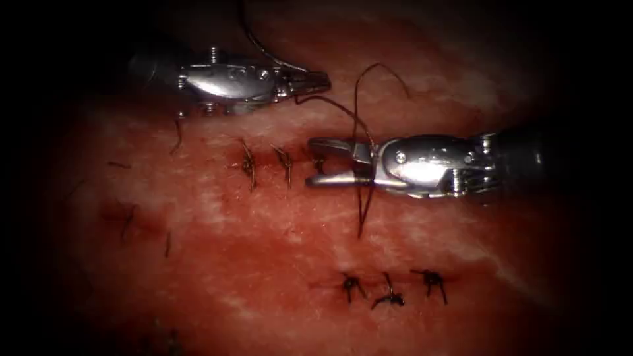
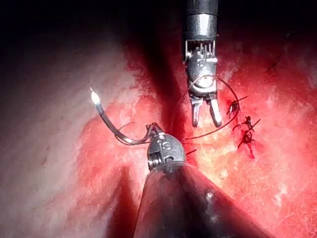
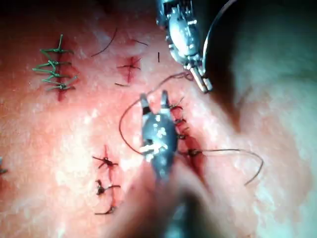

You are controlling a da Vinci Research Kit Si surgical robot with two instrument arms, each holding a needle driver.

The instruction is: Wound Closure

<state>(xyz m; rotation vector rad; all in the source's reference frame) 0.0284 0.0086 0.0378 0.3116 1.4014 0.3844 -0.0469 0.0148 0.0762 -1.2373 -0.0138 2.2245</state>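
Endoscope view: left tool at 11 o'clock, jaws clamped on the needle near its tail end, needle clear of the tissue. Right tool w/ jaws apart, holding nothing, over the cut, thread draped across it.

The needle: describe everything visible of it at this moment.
The needle is a thin, curved, dark metal piece whose sharp tip glints under the light. The left arm's tool holds it near the thread end of its curve, fingers closed on it. It is lifted clear of the tissue, not in it, the point swung away from the cut. Thread trails from it.
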